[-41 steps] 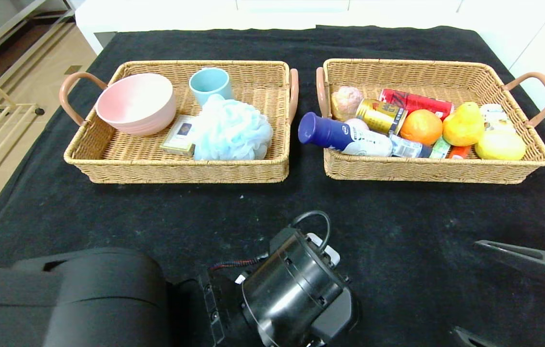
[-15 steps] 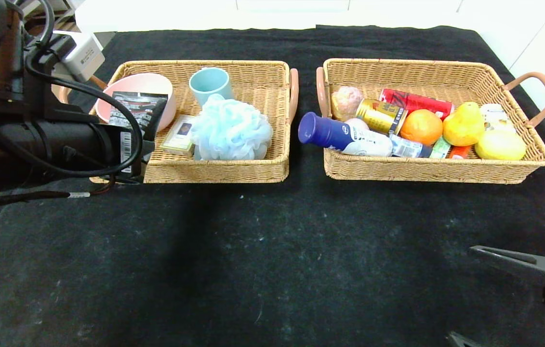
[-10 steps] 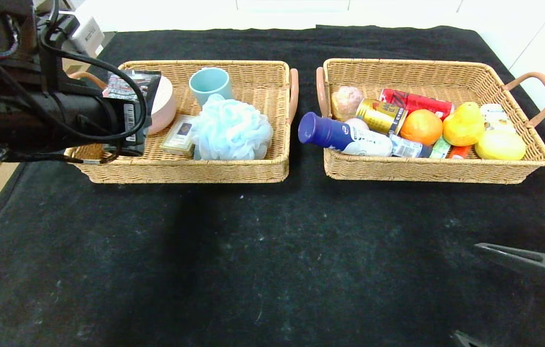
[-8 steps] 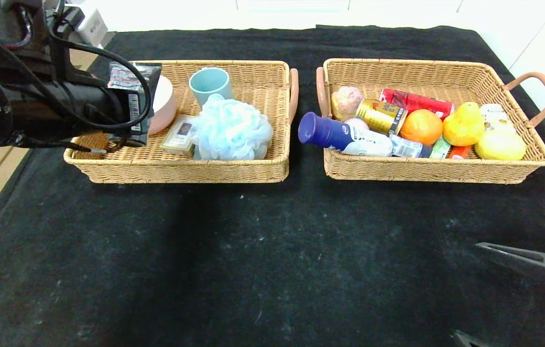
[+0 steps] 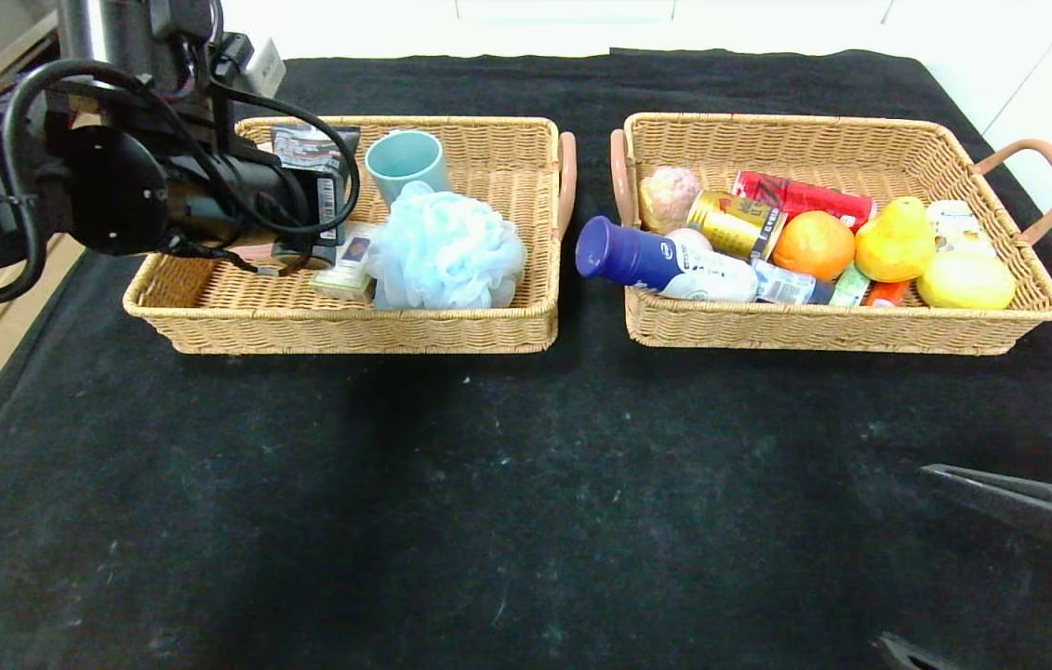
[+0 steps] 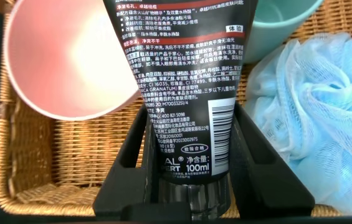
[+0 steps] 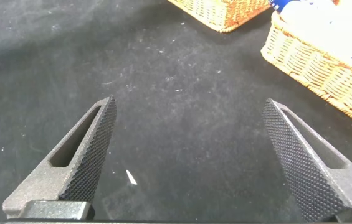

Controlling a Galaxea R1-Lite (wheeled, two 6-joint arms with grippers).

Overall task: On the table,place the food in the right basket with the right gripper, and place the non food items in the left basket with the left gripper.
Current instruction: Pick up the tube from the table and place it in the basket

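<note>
Wicker, tan and tightly woven, forms both rectangular baskets on the black-draped table [image 5: 507, 484], each with pinkish-brown loop handles. The left basket [image 5: 349, 326] holds a smooth pink bowl [image 6: 70, 62], a teal cup [image 5: 406, 163], a frilly pale-blue mesh bath sponge [image 5: 446, 251] and a small gold-edged card box [image 5: 346, 265] with a blue centre, tucked between the bowl and the sponge. The right basket [image 5: 823, 326] is crowded: a white bottle [image 5: 665, 263] with a dark blue cap lies with its cap jutting over the near-left rim, beside a round orange [image 5: 812, 244], a yellow pear-shaped fruit [image 5: 896, 240], a gold can [image 5: 735, 223] and a red can [image 5: 800, 197].

The left gripper [image 6: 188, 155] hangs over the left basket's left part, in front of the bowl, its 2 tapered fingers pressed against the flat sides of a glossy black squeeze tube [image 6: 182, 81] printed with white text and a barcode; the tube is clear of the basket floor. The right gripper [image 7: 188, 155] sits low over bare cloth at the table's near right, its 2 knurled fingers spread wide with nothing between them.
</note>
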